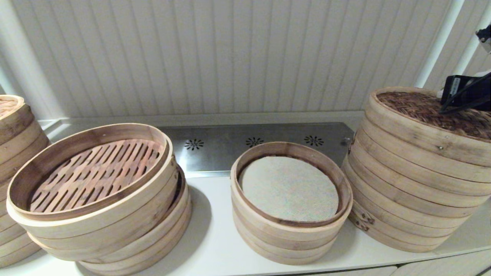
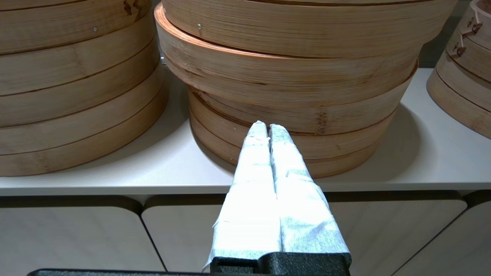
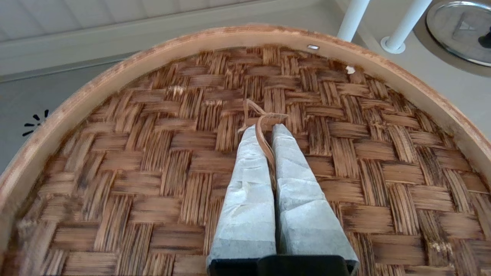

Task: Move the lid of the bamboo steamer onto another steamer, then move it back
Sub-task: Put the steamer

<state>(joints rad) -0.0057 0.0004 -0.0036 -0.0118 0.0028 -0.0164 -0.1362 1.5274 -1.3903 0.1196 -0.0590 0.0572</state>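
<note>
The bamboo steamer lid with its dark woven top lies on the tall, wide steamer stack at the right of the counter. My right gripper sits over the lid's top, near the right edge of the head view. In the right wrist view the right gripper is shut on the thin bamboo handle loop at the middle of the lid. My left gripper is shut on nothing, parked low in front of the counter edge; it does not show in the head view.
An open basket with a slatted floor tops a stack at the left. A shorter steamer with a cloth liner stands in the middle. Another stack is at the far left. A steel panel with vents runs behind.
</note>
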